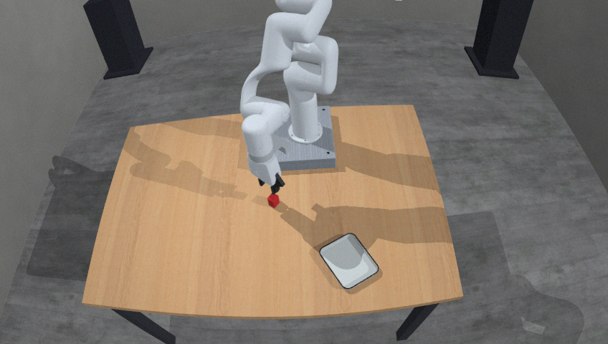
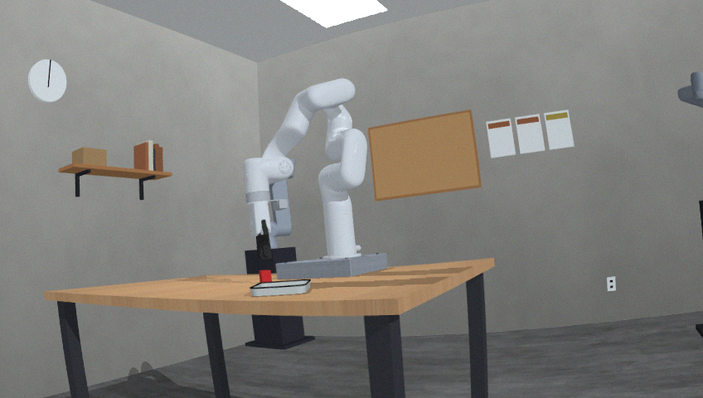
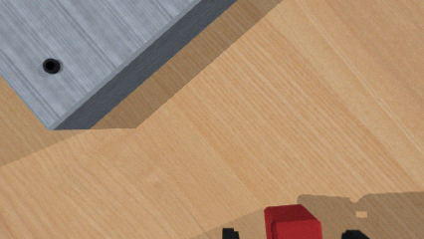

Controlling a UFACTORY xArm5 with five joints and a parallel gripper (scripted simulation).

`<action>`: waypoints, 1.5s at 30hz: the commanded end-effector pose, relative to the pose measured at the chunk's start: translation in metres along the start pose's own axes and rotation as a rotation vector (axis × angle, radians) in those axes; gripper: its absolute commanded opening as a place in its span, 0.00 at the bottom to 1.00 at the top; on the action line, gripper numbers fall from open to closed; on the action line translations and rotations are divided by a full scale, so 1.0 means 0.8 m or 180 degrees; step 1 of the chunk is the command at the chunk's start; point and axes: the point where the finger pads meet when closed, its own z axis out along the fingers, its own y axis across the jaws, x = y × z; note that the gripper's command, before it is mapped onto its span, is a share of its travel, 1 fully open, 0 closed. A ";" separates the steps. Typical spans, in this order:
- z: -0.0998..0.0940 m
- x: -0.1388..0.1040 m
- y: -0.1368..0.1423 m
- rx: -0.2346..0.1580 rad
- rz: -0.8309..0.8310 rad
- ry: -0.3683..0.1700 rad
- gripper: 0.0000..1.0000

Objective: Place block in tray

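Observation:
A small red block (image 1: 273, 201) (image 2: 265, 275) (image 3: 293, 221) rests on the wooden table (image 1: 171, 239) in front of the arm's base. My gripper (image 1: 271, 187) (image 2: 264, 255) (image 3: 292, 234) hangs just above the block, pointing down, its fingers part open with nothing between them. In the wrist view the two dark fingertips show at the bottom edge on either side of the block. The white tray (image 1: 347, 261) (image 2: 280, 288) lies empty near the table's front right, well away from the block.
The arm's grey base plate (image 1: 307, 153) (image 3: 75, 45) sits on the table behind the block. Dark pillars stand on the floor at the back left (image 1: 115, 38) and back right (image 1: 499, 38).

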 end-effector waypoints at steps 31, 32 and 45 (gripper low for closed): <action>0.004 -0.007 0.019 -0.0023 -0.0325 -0.0098 0.50; 0.004 -0.007 0.019 -0.0023 -0.0325 -0.0098 0.50; 0.016 -0.007 0.018 -0.0024 -0.0326 -0.0098 0.50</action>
